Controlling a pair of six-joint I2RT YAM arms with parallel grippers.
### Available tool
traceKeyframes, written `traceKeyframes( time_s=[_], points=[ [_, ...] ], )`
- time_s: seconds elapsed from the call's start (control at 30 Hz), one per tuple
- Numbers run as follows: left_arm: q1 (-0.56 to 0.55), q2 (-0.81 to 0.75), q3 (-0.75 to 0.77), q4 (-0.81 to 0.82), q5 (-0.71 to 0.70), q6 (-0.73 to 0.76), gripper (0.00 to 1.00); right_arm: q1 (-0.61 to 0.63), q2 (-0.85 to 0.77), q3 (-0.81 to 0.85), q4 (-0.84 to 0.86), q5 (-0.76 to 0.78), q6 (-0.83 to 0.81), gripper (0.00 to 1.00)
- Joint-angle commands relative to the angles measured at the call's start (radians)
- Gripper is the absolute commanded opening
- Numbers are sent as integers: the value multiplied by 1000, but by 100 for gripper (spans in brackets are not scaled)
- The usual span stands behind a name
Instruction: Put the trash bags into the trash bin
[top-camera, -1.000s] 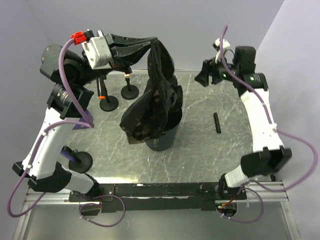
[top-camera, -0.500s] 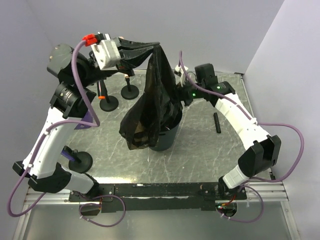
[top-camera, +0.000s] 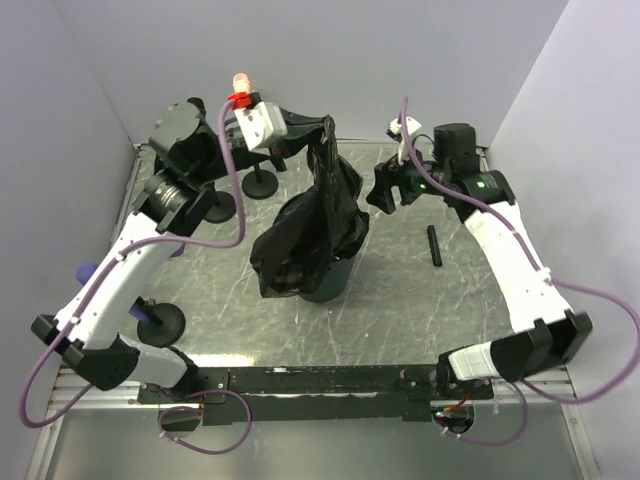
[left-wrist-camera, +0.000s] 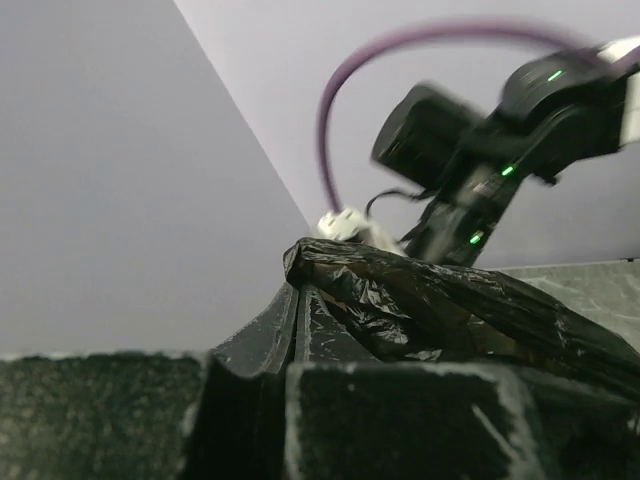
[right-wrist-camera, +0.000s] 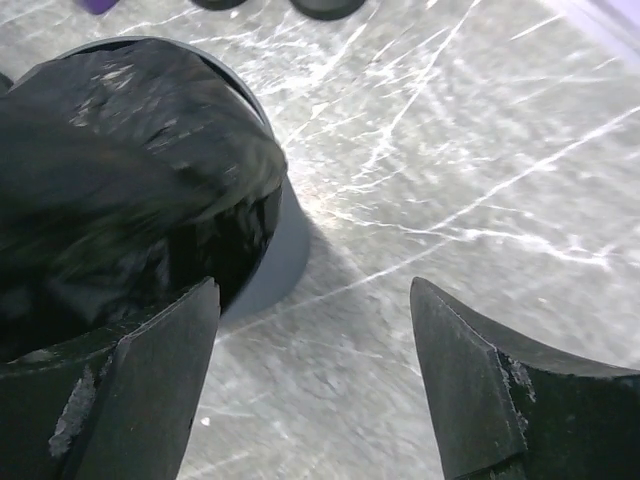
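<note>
My left gripper (top-camera: 322, 131) is shut on the top of a black trash bag (top-camera: 315, 215) and holds it up over the middle of the table. The bag hangs down into and over the front left rim of the dark blue-grey trash bin (top-camera: 333, 279). In the left wrist view the pinched bag (left-wrist-camera: 430, 305) bunches past my closed fingertips (left-wrist-camera: 297, 295). My right gripper (top-camera: 381, 194) is open and empty, just right of the bag above the bin. In the right wrist view the bag (right-wrist-camera: 120, 160) fills the bin (right-wrist-camera: 285, 250) at upper left, between and beyond my open fingers (right-wrist-camera: 150, 380).
Round black microphone bases stand at the back left (top-camera: 260, 182) and the near left (top-camera: 162, 322). A small black stick (top-camera: 434, 245) lies on the marbled table (top-camera: 420, 300) right of the bin. Grey walls close in behind and at the sides.
My left gripper has moved right and lower with the bag, so more of the bag has sunk towards the bin. My right gripper swung in to the bag, then drew back a little to the right.
</note>
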Motion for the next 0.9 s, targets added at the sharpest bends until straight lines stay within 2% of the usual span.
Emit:
traceKeyframes(
  time_s=[0.0,0.2,0.3,0.47,0.53,0.73,0.87],
  points=[
    [15,63,64,54,-33,-1,1,-39,-88,47,-49,32,-44,84],
    [132,167,78,182,-28,-114,1,-46,-166,19,-69,-51,-75,79],
    [179,265,139,221,-7,-191,0,-46,-195,-21,-52,-83,-52,78],
    [187,437,278,265,-14,-330,1,-43,-220,-80,-39,-177,-14,76],
    [182,463,291,268,-4,-326,1,-35,-226,-92,-50,-197,-23,71],
    [196,442,308,268,-3,-292,1,31,-218,-107,-93,-229,-109,44],
    [210,492,381,253,-29,-291,0,86,-189,-130,-92,-255,-127,38]
  ],
)
